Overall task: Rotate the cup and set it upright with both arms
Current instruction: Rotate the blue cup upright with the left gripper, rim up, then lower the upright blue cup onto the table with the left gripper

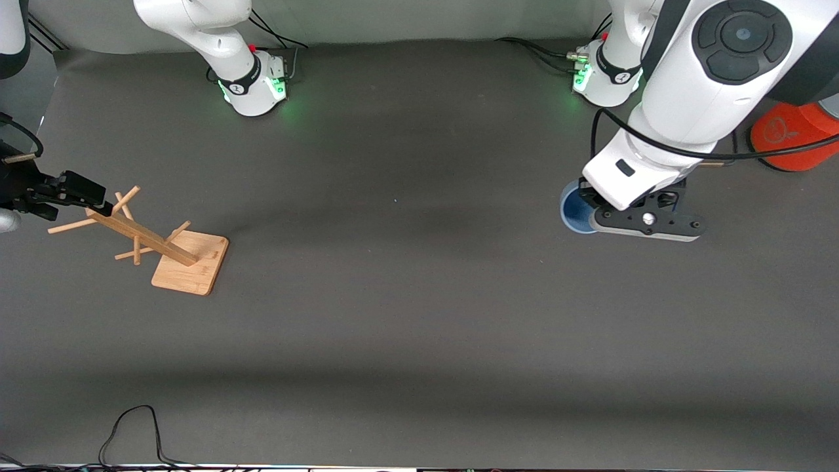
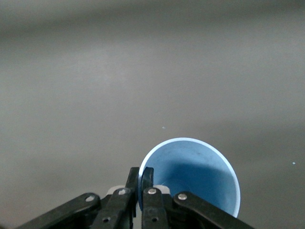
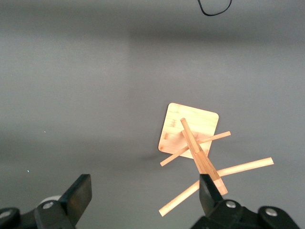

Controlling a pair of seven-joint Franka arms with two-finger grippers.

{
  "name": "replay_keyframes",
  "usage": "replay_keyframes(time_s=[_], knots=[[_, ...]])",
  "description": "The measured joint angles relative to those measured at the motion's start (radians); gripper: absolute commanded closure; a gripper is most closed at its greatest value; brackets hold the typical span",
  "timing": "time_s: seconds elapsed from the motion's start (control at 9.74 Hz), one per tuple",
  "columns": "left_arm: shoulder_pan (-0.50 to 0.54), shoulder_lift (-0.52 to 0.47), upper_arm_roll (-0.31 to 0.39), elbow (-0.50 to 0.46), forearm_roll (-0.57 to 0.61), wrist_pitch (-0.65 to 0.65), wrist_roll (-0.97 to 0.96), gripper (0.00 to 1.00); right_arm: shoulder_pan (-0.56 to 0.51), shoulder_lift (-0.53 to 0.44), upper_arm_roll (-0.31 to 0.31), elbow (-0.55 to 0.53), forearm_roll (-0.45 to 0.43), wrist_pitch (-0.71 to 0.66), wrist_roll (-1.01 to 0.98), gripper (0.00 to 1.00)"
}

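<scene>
The pale-blue cup (image 1: pixel 577 207) is held upright in the air with its darker blue inside showing, near the left arm's end of the table. My left gripper (image 1: pixel 592 211) is shut on the cup's rim, one finger inside and one outside. In the left wrist view the cup (image 2: pixel 195 176) opens toward the camera, and the fingers (image 2: pixel 147 179) pinch its wall at my left gripper (image 2: pixel 140 177). My right gripper (image 1: pixel 77 192) is open and empty over the wooden rack's top, at the right arm's end of the table. It also shows in the right wrist view (image 3: pixel 145 193).
A wooden peg rack (image 1: pixel 172 250) on a square base stands toward the right arm's end; it shows in the right wrist view (image 3: pixel 193 140). A large orange cylinder (image 1: pixel 790 134) sits by the left arm's base. A black cable (image 1: pixel 131 432) loops at the table's near edge.
</scene>
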Motion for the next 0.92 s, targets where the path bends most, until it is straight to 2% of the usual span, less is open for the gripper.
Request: replay_keyframes(time_s=[0.31,0.51,0.72,0.92], knots=[[-0.017,-0.023,-0.016,-0.253,-0.02,0.349,-0.071,1.0,0.0,0.0,0.0,0.0,0.0,0.0,0.0,0.0],[-0.077,-0.013,-0.022,-0.382,-0.019,0.558,-0.176,1.0,0.0,0.0,0.0,0.0,0.0,0.0,0.0,0.0],[-0.14,0.027,-0.024,-0.474,-0.007,0.754,-0.3,1.0,0.0,0.001,0.0,0.0,0.0,-0.002,0.0,0.0],[-0.193,0.111,-0.025,-0.505,0.083,0.885,-0.466,1.0,0.0,0.001,0.0,0.0,0.0,-0.002,0.0,0.0]])
